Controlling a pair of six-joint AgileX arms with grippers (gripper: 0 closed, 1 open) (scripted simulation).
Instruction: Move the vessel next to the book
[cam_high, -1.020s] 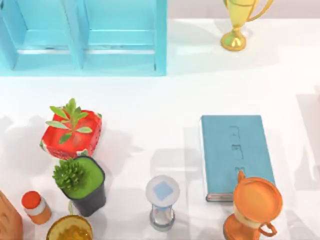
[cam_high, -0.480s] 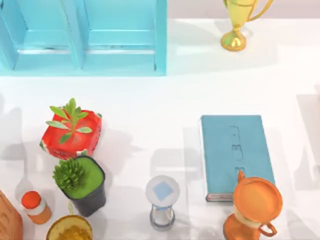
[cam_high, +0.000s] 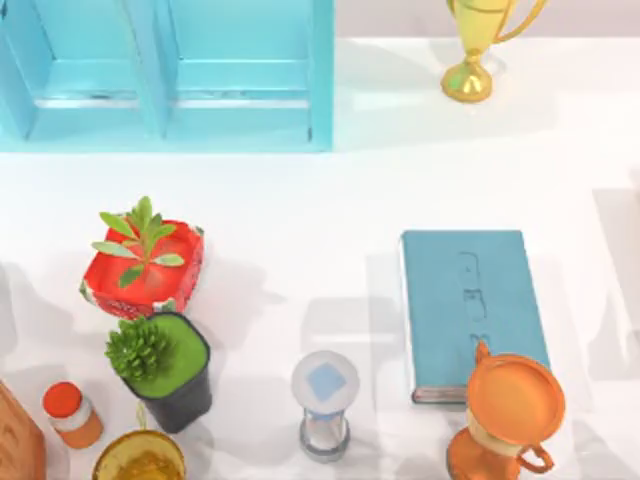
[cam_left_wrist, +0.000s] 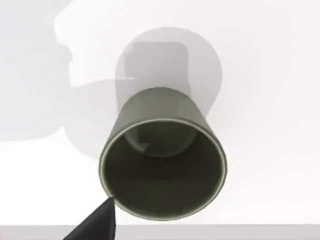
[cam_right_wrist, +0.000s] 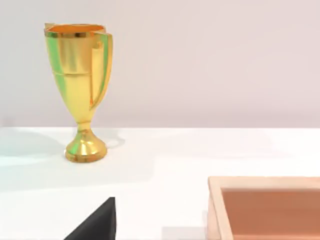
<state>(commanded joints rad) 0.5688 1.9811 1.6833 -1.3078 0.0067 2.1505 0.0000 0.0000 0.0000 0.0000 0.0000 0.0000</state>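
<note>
Vessel: you have one olive-grey cup (cam_left_wrist: 162, 167), seen from the left wrist camera; it stands upright on the white bench (cam_left_wrist: 270, 75), mouth open toward the camera.
Left hand: one dark fingertip (cam_left_wrist: 97, 224) sits right at the cup's rim; you cannot tell whether the hand is spread or pinching.
Book: one teal hardcover (cam_high: 470, 305) lies flat on the right half of the bench in the top view.
Around the book: one orange pitcher (cam_high: 508, 415) overlaps its near corner; one hourglass (cam_high: 325, 405) stands just to its left.
Left side: one red pot with a plant (cam_high: 143, 265), one black pot with a succulent (cam_high: 165, 368), one orange-capped bottle (cam_high: 70, 413).
Back: one light-blue shelf unit (cam_high: 165, 75), one gold trophy (cam_high: 478, 45).
Right hand: a dark fingertip (cam_right_wrist: 97, 222) shows in its wrist view, facing the trophy; its state you cannot tell.
</note>
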